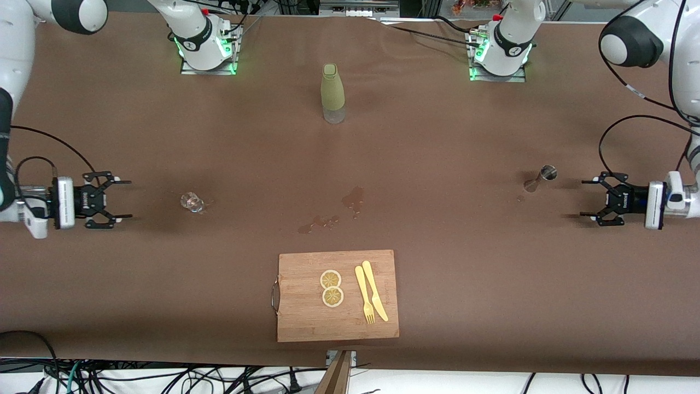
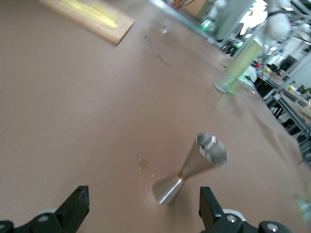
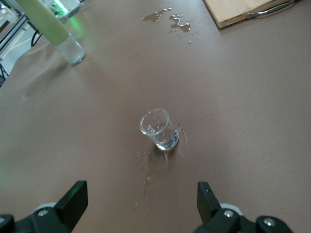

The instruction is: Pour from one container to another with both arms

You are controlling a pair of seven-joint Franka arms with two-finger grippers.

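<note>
A small clear glass (image 1: 192,202) (image 3: 159,129) stands upright on the brown table toward the right arm's end, with wet drops around it. My right gripper (image 1: 124,199) (image 3: 141,206) is open, level with the glass and a short way off, nothing between its fingers. A steel jigger (image 1: 540,178) (image 2: 190,170) stands toward the left arm's end. My left gripper (image 1: 587,198) (image 2: 143,208) is open and empty, pointing at the jigger from close by. Neither gripper touches its container.
A tall green bottle (image 1: 332,93) with a clear base stands near the robots' bases. A wooden cutting board (image 1: 306,320) with two lemon slices (image 1: 331,288), a yellow fork and knife (image 1: 371,298) lies near the front edge. Spilled liquid (image 1: 353,200) marks the table's middle.
</note>
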